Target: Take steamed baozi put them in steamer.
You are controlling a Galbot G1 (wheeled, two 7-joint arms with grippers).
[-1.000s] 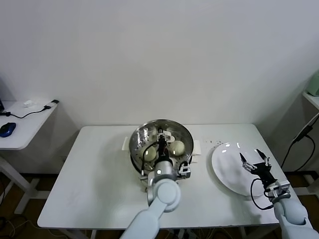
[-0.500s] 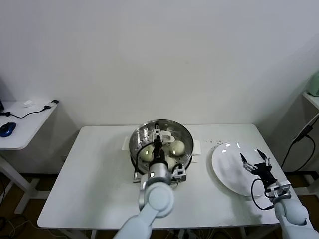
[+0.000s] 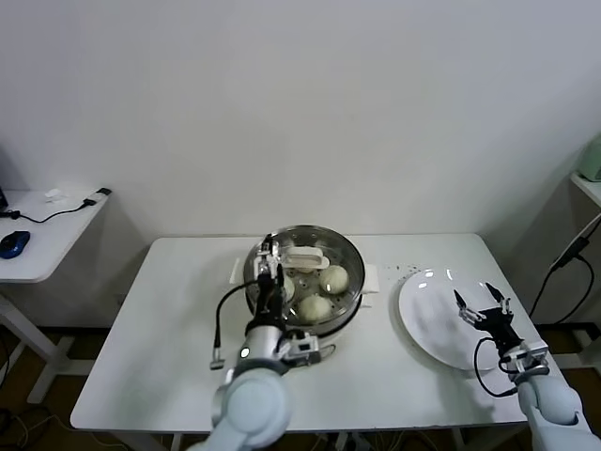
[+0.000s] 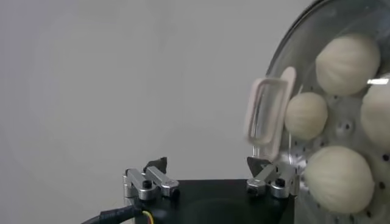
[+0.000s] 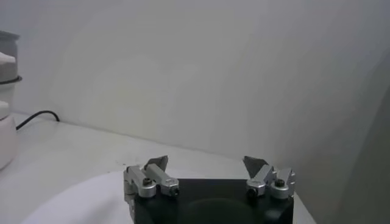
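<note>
While its fingers (image 4: 273, 182) stand apart with nothing between them, the left gripper (image 3: 269, 256) hangs over the left rim of the steamer (image 3: 349, 252), having slid leftward off the basket's middle since a second ago. Four steamed baozi (image 3: 333, 277) lie inside the steamer; from the head camera the arm hides part of the leftmost one. Well right of the steamer, the right gripper (image 3: 485, 311) hovers above a white plate (image 3: 423, 319) on the worktop (image 3: 169, 338), fingers (image 5: 155, 165) spread, unmoved.
</note>
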